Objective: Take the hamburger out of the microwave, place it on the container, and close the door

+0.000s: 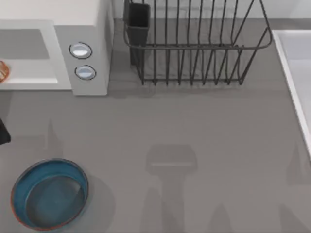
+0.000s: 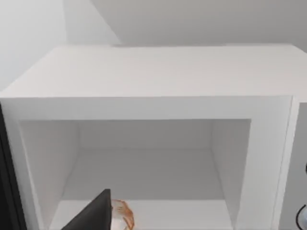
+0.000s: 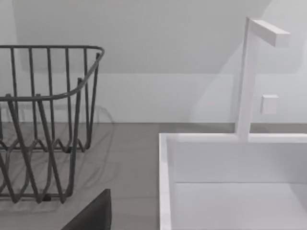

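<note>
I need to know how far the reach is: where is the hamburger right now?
The hamburger sits on the floor of the microwave cavity at the top view's far left edge, well behind the container.

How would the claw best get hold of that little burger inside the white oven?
Probably across the hamburger's rounded sides, coming in level through the microwave's open front. It sits low on the cavity floor near the front edge, and the roof above rules out a drop from overhead.

One microwave (image 1: 90,29), two knobs (image 1: 80,50), one bowl (image 1: 29,194)
</note>
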Robot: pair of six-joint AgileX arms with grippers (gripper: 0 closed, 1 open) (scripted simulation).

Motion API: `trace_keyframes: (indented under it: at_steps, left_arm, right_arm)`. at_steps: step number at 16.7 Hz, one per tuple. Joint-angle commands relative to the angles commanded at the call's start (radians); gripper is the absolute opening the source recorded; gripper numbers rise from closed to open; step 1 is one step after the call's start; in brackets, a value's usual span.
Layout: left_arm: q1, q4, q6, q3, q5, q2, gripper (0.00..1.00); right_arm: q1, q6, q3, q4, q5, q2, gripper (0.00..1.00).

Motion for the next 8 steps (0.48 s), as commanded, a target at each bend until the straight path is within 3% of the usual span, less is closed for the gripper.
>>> trace_keyframes:
  at_steps: [8]
  left_arm:
    - [0.091, 0.421, 0.04, 0.333, 0.101, 0.901, 1.0]
  right_arm:
    - [0.0, 0.0, 0.0, 0.0, 0.0, 0.0, 1.0]
